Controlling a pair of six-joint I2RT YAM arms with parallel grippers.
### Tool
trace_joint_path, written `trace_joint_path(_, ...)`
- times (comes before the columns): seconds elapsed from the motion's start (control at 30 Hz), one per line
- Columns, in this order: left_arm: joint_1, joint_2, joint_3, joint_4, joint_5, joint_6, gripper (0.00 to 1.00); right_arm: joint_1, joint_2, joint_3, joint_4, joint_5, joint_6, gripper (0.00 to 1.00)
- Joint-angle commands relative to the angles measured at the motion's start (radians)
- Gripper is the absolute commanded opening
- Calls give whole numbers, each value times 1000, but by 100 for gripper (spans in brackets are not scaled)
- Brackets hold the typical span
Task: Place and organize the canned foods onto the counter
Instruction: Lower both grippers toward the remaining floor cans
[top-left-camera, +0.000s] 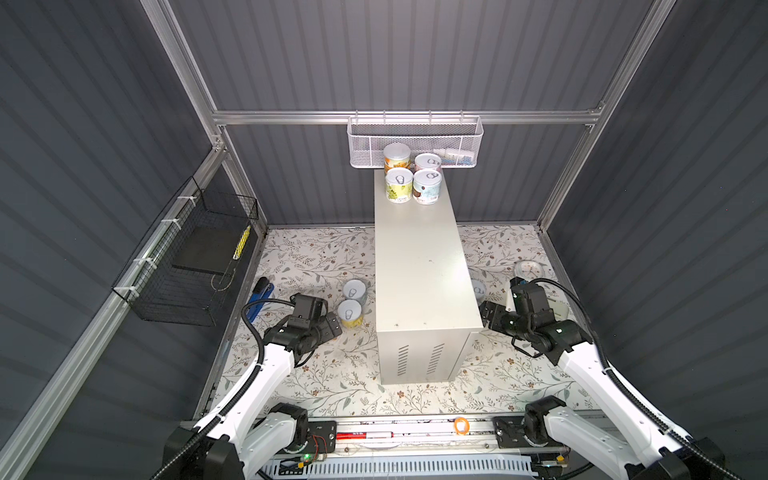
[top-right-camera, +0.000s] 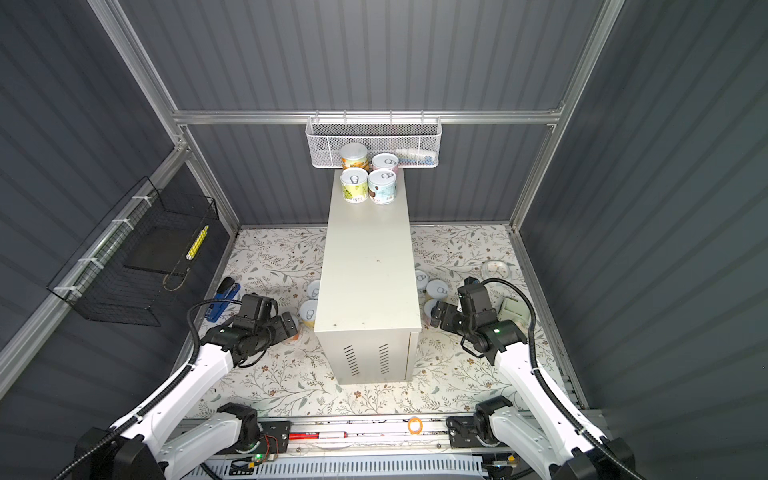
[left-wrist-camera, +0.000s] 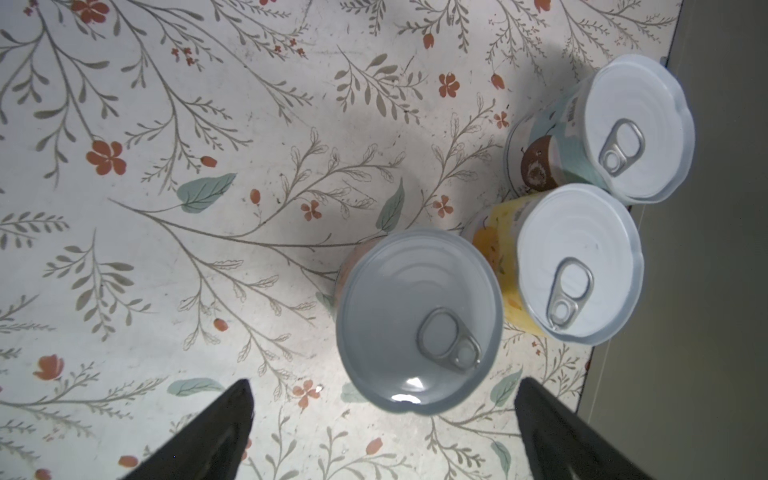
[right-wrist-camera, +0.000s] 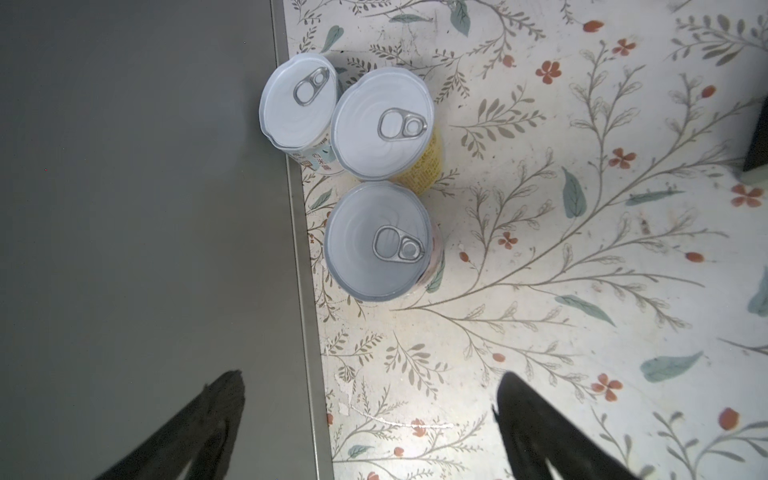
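The counter (top-left-camera: 419, 270) is a tall, long box of smooth beige sheet metal with a flat top and two columns of vent slits on its near end. It stands in the middle of the floral-printed surface (top-left-camera: 316, 374). Four of the canned foods stand upright in a tight two-by-two block at the far end of its top. A yellow-orange tin (top-left-camera: 397, 157) and a pink-edged tin (top-left-camera: 428, 162) are behind, and a green-and-yellow tin (top-left-camera: 399, 188) and a teal-white tin (top-left-camera: 426, 188) are in front. All are short cylinders with ribbed silver lids and pull tabs.

Six more stand on the floral surface along the counter's long sides. By its left side, the left wrist view shows a peach-labelled tin (left-wrist-camera: 417, 322) with a yellow tin (left-wrist-camera: 579, 266) close beside it. Beyond them is a pale teal tin (left-wrist-camera: 640, 129) with a brown fruit on its paper label. The left gripper (top-left-camera: 333, 326) is poised over the peach one, its black tapered fingers (left-wrist-camera: 224, 424) spread wide and holding nothing. The lid's near edge shows between the tips, clear of both.

By the right side three tins are packed together: a pinkish tin (right-wrist-camera: 376, 241) nearest, a yellow-labelled tin (right-wrist-camera: 384, 122), and a white-and-teal tin (right-wrist-camera: 297, 104) hard against the counter's wall. The right gripper (top-left-camera: 487, 316) is likewise wide open and empty. Its fingertips stop short of the three tins, and one finger shows over the counter's dull grey-looking metal.
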Motion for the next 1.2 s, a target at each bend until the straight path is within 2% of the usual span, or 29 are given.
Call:
trace_joint_path(0.0, 4, 24, -26, 69, 1, -5, 99, -3, -2, 2, 14, -10, -3, 96)
trace_joint_path(0.5, 4, 90, -98, 187, 12, 5, 98, -3, 23, 6, 42, -42, 9, 96)
trace_joint_path(0.83, 4, -43, -44, 121, -50, 21, 98, -2, 16, 14, 37, -34, 6, 95)
trace_joint_path(1.17, 3, 7, -75, 187, 32, 58, 98, -2, 25, 20, 55, -60, 18, 95)
